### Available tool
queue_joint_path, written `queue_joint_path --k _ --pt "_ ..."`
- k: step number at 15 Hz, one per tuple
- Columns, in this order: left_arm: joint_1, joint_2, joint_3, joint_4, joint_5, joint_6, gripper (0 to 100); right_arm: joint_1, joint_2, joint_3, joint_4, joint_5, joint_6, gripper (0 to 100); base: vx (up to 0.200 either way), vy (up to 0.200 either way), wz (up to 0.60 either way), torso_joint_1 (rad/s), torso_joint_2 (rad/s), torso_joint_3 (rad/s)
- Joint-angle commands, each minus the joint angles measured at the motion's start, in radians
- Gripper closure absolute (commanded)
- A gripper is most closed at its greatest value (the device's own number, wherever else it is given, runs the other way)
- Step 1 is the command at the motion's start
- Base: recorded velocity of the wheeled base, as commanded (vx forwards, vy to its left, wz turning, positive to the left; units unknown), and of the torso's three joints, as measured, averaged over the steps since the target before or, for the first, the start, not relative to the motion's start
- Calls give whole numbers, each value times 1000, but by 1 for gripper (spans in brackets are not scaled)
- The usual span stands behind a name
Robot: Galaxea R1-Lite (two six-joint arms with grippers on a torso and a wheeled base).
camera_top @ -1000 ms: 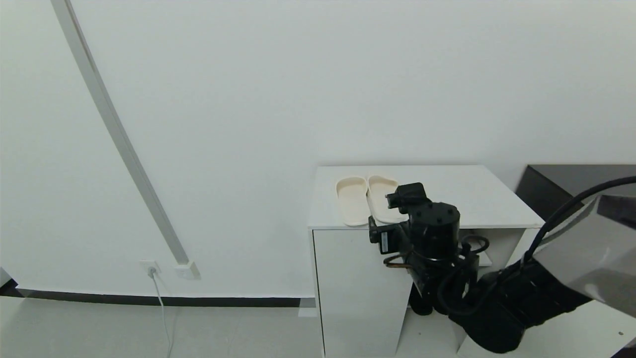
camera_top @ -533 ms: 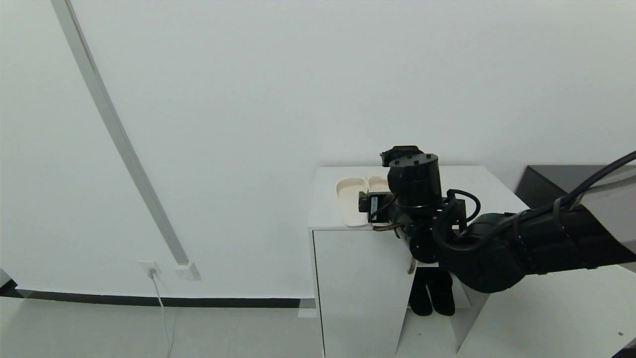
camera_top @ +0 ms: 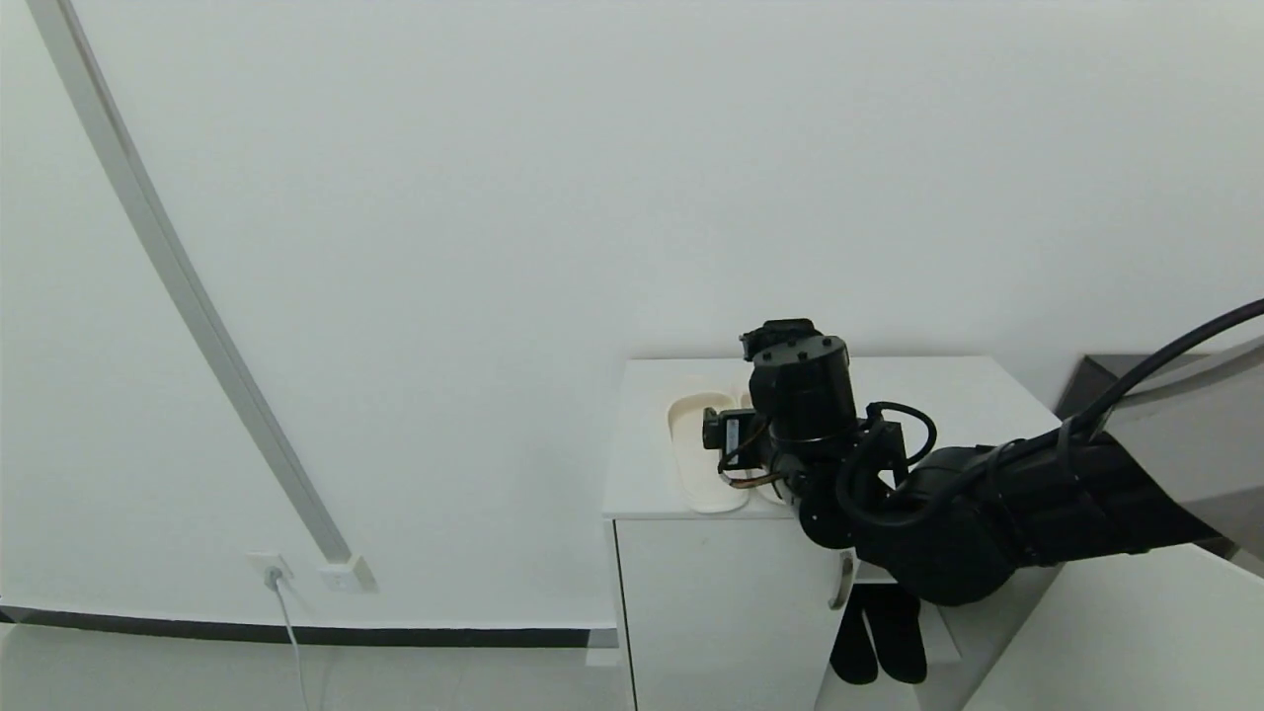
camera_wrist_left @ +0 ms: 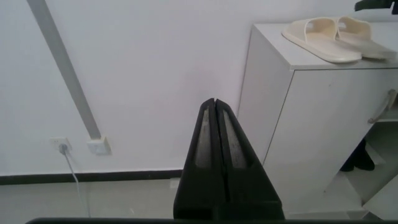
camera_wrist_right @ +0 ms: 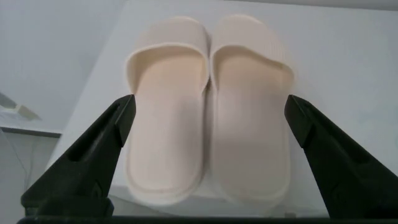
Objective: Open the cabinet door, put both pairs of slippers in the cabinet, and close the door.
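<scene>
- Head view: a white cabinet [camera_top: 938,395] stands against the wall.
- The cream slippers [camera_top: 703,449] lie side by side on its top, in the left part, reaching from mid-depth to the front edge. The right-hand one is mostly hidden.
- The right arm [camera_top: 802,400] reaches in from the right, its wrist above the front edge of the top and over the slippers. From here I cannot tell how its fingers stand.
- The cabinet's left door [camera_top: 721,612] is closed, with a handle [camera_top: 841,580] at its right edge.
- The right half stands open, and the black slippers [camera_top: 879,647] sit low inside it, just beside that door's edge.
- Left wrist view: the left gripper [camera_wrist_left: 216,124] has its two fingers pressed together with nothing between them. It hangs off the cabinet's left side, apart from it, in front of the wall.
- Past it the cream slippers [camera_wrist_left: 323,38] lie on the cabinet top by the front edge, and the black slippers [camera_wrist_left: 360,158] show low in the open right half.
- A grey strip [camera_wrist_left: 62,68] slants down the wall to a socket [camera_wrist_left: 60,144].
- Right wrist view: the right gripper [camera_wrist_right: 210,109] is spread wide, one finger [camera_wrist_right: 118,134] outside each slipper of the cream pair [camera_wrist_right: 249,106].
- The two slippers touch along their inner sides and point toward the wall, heels at the front edge. Whether the fingers touch them cannot be told.
</scene>
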Motion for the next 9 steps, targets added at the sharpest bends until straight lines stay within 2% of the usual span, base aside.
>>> queue_joint_path --k 1,4,9 --pt "0 1 0 0 0 -2 100 9 10 14 -5 1 0 0 0 0 0 0 0 0" --pt "0 1 0 0 0 -2 100 7 52 25 -45 63 12 0 0 0 0 0 0 0" --pt "0 1 0 0 0 -2 100 -24 124 -30 -51 64 9 0 0 0 0 0 0 0"
